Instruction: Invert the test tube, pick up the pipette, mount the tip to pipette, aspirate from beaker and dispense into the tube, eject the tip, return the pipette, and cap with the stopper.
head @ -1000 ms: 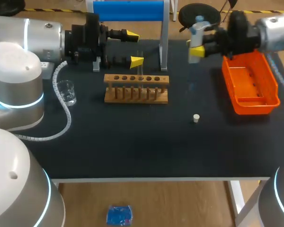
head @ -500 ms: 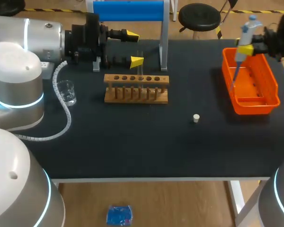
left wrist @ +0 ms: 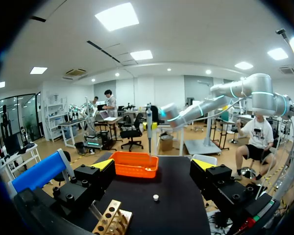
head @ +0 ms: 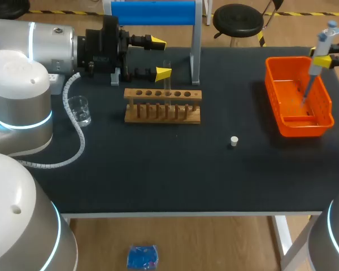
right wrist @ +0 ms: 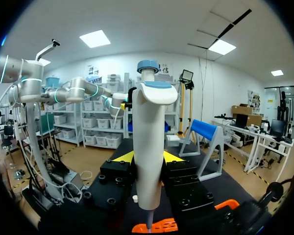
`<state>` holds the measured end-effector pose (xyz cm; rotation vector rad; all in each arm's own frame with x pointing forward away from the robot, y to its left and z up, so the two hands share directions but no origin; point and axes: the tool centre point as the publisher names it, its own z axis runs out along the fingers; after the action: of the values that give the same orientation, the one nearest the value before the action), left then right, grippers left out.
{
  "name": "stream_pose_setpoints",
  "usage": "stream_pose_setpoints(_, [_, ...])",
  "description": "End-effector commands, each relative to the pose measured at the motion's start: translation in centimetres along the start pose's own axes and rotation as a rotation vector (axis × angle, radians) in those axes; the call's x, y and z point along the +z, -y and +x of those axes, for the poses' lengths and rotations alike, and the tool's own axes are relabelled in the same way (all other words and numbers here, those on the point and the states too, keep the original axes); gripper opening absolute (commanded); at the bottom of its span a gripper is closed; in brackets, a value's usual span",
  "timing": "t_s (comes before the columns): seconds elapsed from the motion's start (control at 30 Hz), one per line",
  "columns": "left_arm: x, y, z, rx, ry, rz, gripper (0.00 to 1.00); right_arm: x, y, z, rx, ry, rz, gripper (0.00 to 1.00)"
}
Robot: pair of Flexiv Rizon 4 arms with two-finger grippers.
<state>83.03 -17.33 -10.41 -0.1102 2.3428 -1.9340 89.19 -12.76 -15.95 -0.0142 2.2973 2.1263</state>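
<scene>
Orange tray [head: 326, 107] under your right claw [right wrist: 148, 157], which pinches the pipette [right wrist: 149, 127] upright. Left claw [head: 160, 56] spread, test tube [head: 167, 69] in wooden rack [head: 163, 95] just beside it. Beaker [head: 79, 110], near your left arm: head view only.

tray [head: 305, 125] bright orange; pipette [head: 323, 40] white-grey, blue cap; table [head: 158, 169] black; rack [head: 163, 105] light-brown wood; stopper [head: 234, 140] white; beaker [head: 79, 110] clear glass; left gripper [head: 161, 57], right gripper [right wrist: 147, 157] black, yellow tips; left arm [head: 22, 39] silver-white, cyan ring; cylinder [head: 152, 12] blue, grey frame.

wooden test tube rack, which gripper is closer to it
Left. The left gripper sits just behind the wooden test tube rack; the right gripper, holding the white pipette, is far off above the orange plastic tray.
</scene>
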Motion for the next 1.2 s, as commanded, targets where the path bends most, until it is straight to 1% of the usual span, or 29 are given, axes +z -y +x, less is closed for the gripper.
stream_pose_setpoints(0.03, [0.0, -0.1, -0.1, 0.001, -0.001, 0.002, 1.00, -1.0, 0.9, -1.1, -0.001, -0.035, -0.012, 0.00])
stream_pose_setpoints(0.17, [0.0, -0.1, -0.1, 0.001, -0.001, 0.002, 1.00, -1.4, 1.6, -1.7, -0.007, -0.050, -0.009, 0.00])
stream_pose_setpoints(0.47, [0.0, -0.1, -0.1, 0.001, -0.001, 0.002, 1.00, -1.7, 2.1, -2.0, -0.018, -0.067, -0.022, 0.00])
stream_pose_setpoints(0.5, [0.0, -0.1, -0.1, 0.001, -0.001, 0.002, 1.00, -1.8, 2.2, -2.0, -0.023, -0.066, -0.034, 0.00])
stream_pose_setpoints(1.2, [0.0, -0.1, -0.1, 0.001, -0.001, 0.002, 1.00, -1.8, 2.2, -2.0, -0.023, -0.066, -0.034, 0.00])
